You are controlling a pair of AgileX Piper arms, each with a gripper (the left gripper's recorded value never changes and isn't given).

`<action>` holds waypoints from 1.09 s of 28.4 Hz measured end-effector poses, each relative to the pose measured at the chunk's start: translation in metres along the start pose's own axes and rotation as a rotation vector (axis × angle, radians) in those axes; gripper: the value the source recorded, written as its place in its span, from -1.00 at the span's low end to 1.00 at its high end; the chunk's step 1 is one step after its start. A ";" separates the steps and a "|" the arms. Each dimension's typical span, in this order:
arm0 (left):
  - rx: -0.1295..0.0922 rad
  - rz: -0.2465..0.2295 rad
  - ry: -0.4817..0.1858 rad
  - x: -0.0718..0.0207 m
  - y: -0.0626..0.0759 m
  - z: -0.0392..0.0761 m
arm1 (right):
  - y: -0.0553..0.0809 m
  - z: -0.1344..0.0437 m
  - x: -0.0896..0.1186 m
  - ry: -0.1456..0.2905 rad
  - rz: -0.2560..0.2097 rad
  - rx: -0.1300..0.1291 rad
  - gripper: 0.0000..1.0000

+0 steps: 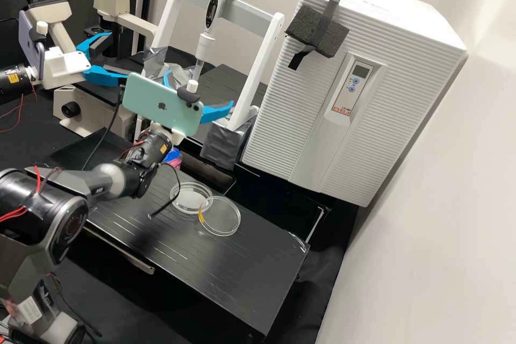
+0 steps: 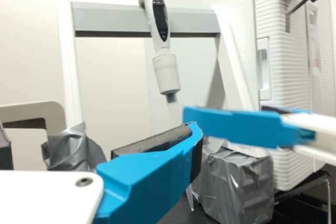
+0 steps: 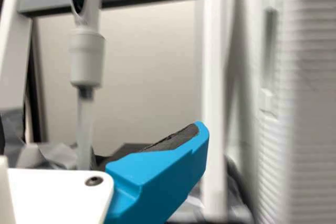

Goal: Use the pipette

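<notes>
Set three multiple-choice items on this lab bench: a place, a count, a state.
1. Where is the white pipette with the red button? A hanging on the white and grey stand; B in a person's hand; C inside a dish.
2. How many clear round petri dishes lie on the black bench? A one; B two; C four.
3. The right gripper is: A open; B shut on a dish; C shut on a cable.
Key: 1A, it hangs from the crossbar; 2B, two lie side by side; 3A, its blue fingers stand apart.
</notes>
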 end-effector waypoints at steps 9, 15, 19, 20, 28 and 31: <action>0.003 -0.040 0.028 -0.0031 -0.012 -0.009 | 0.007 -0.031 0.045 0.017 -0.001 -0.046 1.00; 0.004 -0.057 0.039 -0.0034 -0.018 -0.013 | 0.008 -0.043 0.065 0.009 0.013 -0.047 1.00; 0.005 -0.056 0.041 -0.0035 -0.018 -0.014 | 0.004 -0.044 0.082 -0.019 0.000 -0.064 1.00; 0.005 -0.056 0.043 -0.0035 -0.018 -0.015 | 0.003 -0.044 0.086 -0.025 -0.004 -0.064 -1.00; 0.008 -0.076 0.061 -0.0021 -0.026 -0.021 | -0.004 -0.038 0.101 -0.051 -0.021 -0.079 -1.00; 0.008 -0.083 0.062 -0.0017 -0.028 -0.022 | -0.003 -0.039 0.102 -0.052 -0.023 -0.078 -1.00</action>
